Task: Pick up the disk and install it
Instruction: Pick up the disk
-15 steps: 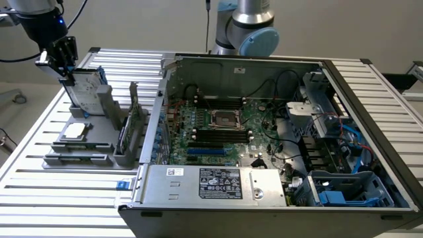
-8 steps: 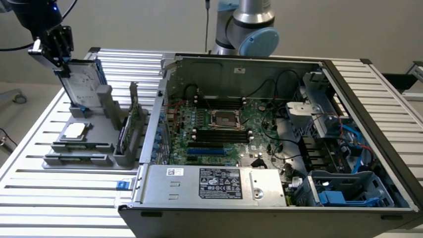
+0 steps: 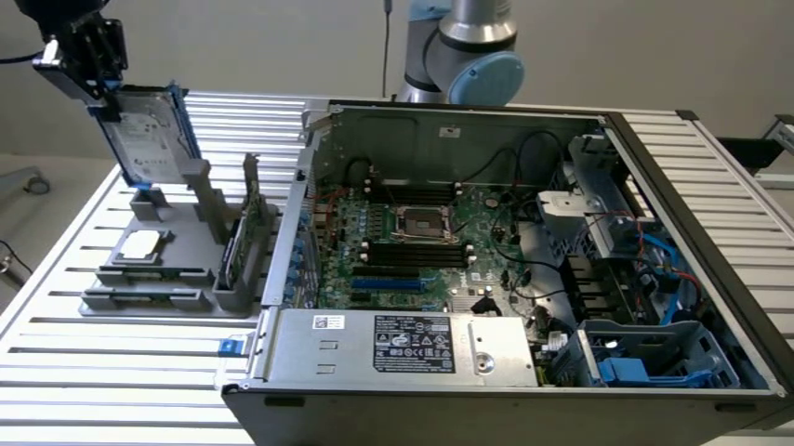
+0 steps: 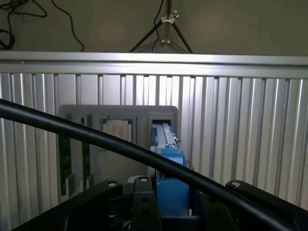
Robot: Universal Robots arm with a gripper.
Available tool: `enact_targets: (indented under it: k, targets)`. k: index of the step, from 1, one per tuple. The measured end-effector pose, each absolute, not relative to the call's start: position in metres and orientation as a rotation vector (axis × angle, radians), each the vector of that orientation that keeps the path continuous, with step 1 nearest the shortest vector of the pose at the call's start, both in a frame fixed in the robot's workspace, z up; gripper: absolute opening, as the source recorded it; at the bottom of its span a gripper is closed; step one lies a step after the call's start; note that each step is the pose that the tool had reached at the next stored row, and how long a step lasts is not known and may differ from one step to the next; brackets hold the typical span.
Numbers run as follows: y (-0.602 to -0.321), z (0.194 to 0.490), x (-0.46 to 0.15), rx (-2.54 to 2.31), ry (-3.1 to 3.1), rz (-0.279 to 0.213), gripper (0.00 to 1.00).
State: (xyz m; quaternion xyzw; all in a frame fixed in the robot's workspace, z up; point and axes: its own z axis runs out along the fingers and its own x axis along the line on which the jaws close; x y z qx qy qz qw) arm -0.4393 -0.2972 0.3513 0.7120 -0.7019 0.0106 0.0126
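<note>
We see the end effector (image 3: pixel 102 93) clenched on the top edge of the disk (image 3: pixel 152 135), upright over its slot in the grey holder (image 3: pixel 149 297) on the counter (image 3: pixel 74 372); we judge the pick-up step underway. Whether its lower edge clears the slot, we cannot tell. Installing calls for a firm grip, as the open computer case (image 3: pixel 447 121) stands beside. The disk is silver-grey, white-labelled, blue-framed.
</note>
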Motion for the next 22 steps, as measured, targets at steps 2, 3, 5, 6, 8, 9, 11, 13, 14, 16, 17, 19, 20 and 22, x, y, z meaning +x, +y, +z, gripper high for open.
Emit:
enact_targets:
  k: [2,3,5,6,8,9,11,13,14,16,17,19,20,22]
  targets:
    - [-0.297,0.36,-0.438,2.219,-2.188,0.033,0.33]
    - [-0.297,0.365,-0.437,2.219,-2.188,0.033,0.33]
    - [-0.297,0.374,-0.434,2.219,-2.188,0.033,0.33]
    - [-0.297,0.378,-0.432,2.219,-2.188,0.033,0.33]
    - [-0.297,0.388,-0.428,2.219,-2.188,0.033,0.33]
    - [-0.297,0.392,-0.425,2.219,-2.188,0.033,0.33]
    - [-0.297,0.401,-0.42,2.219,-2.187,0.032,0.33]
    - [-0.297,0.41,-0.412,2.219,-2.187,0.032,0.33]
    - [-0.297,0.415,-0.408,2.219,-2.187,0.031,0.33]
    - [-0.297,0.424,-0.399,2.218,-2.186,0.03,0.33]
    - [-0.297,0.429,-0.394,2.218,-2.186,0.029,0.33]
    - [-0.297,0.438,-0.385,2.217,-2.186,0.028,0.33]
    - [-0.298,0.442,-0.38,2.217,-2.185,0.027,0.33]
    - [-0.298,0.451,-0.371,2.216,-2.184,0.026,0.33]
